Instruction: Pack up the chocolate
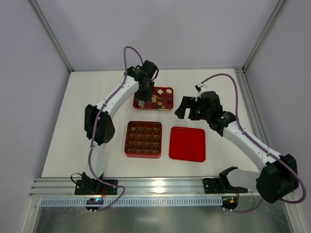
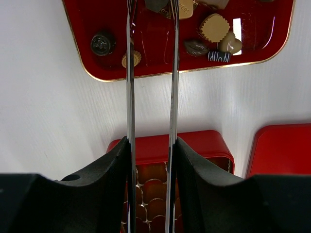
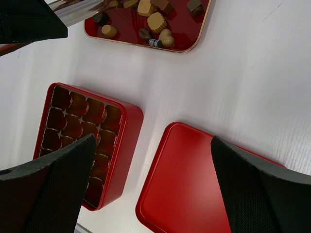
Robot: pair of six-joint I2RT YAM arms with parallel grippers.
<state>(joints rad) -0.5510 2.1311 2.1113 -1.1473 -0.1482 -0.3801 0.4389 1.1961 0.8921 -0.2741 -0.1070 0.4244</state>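
The chocolate (image 1: pixel 158 97) is several small dark, tan and white pieces lying in a shallow red tray (image 1: pixel 166 105). They also show in the left wrist view (image 2: pixel 215 27) and the right wrist view (image 3: pixel 156 22). My left gripper (image 1: pixel 141 101) hangs over the tray's left part. Its long thin metal blades (image 2: pixel 151 14) stand a narrow gap apart, with a dark piece (image 2: pixel 155 4) between them at the frame's top edge. My right gripper (image 1: pixel 187 110) is wide open and empty (image 3: pixel 153 145), above the table right of the tray.
The square red box (image 1: pixel 144 156) with brown grid compartments sits in front of the tray and also shows in the left wrist view (image 2: pixel 170 145) and right wrist view (image 3: pixel 129 141). The flat red lid (image 1: pixel 187 143) lies to its right (image 3: pixel 189 179).
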